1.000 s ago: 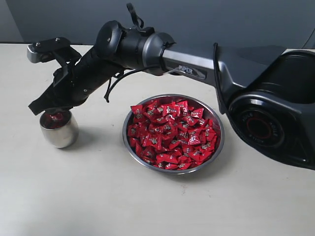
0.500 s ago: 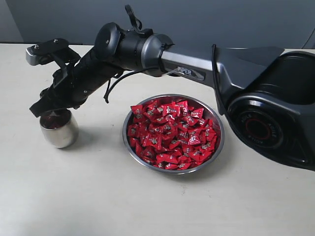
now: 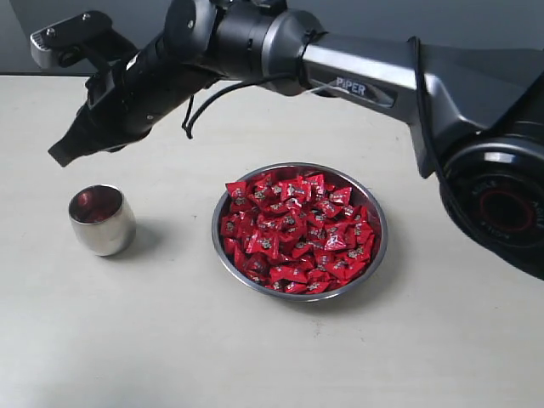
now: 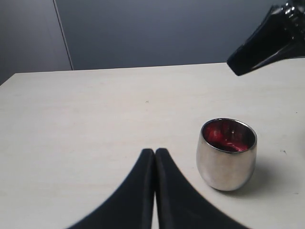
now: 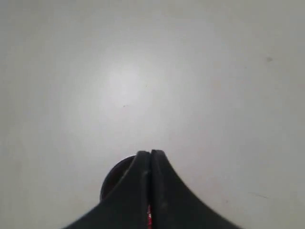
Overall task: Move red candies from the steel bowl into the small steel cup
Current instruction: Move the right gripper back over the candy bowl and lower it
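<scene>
Near the steel bowl [image 3: 293, 168], the small steel cup [image 3: 102, 223] stands upright.

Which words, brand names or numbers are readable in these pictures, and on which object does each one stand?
"PIPER": on the grey link of the right arm, in the exterior view.
Ring of print on the arm's base joint: too blurred to read.
Printed marks on the red candies in the steel bowl: too small to read.
Small steel cup: no text visible.
</scene>
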Tool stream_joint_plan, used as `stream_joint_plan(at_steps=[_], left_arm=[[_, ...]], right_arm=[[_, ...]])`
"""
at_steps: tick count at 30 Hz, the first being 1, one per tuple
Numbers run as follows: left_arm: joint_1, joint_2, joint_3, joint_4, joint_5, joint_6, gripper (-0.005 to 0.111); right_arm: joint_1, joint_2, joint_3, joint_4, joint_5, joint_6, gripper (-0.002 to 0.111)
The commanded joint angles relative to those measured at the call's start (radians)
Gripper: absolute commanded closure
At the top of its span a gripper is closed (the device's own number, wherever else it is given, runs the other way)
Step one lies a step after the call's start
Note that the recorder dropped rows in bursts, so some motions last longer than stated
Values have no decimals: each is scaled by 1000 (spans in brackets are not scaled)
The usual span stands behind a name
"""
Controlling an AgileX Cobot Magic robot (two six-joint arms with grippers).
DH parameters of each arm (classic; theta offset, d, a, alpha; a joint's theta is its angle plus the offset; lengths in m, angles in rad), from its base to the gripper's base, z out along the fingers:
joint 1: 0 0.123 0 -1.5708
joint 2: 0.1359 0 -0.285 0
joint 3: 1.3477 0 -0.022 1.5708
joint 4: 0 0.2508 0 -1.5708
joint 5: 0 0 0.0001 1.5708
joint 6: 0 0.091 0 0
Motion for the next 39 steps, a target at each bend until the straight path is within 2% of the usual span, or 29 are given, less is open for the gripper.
stream_joint_plan(at_steps=[1, 5, 12, 19, 27, 34, 39], left_arm=[[1, -4, 4, -2, -2, -2, 106], [1, -4, 4, -2, -2, -2, 106], [1, -4, 4, -2, -2, -2, 106], [1, -4, 4, -2, -2, -2, 106], [1, -4, 4, -2, -2, -2, 106], [1, -4, 4, -2, -2, -2, 106], [1, -4, 4, -2, -2, -2, 106]], right_arm=[[-15, -43, 0, -98, -9, 21, 109], [-20, -77, 35, -219, -10, 100, 109], [-72, -190, 212, -209, -114, 104, 109], [-164, -359, 526, -167, -322, 93, 109], [-266, -478, 817, -117, -437, 84, 109], [-343, -500, 937, -4, -463, 107, 109], [-360, -501, 967, 8, -403, 122, 109]])
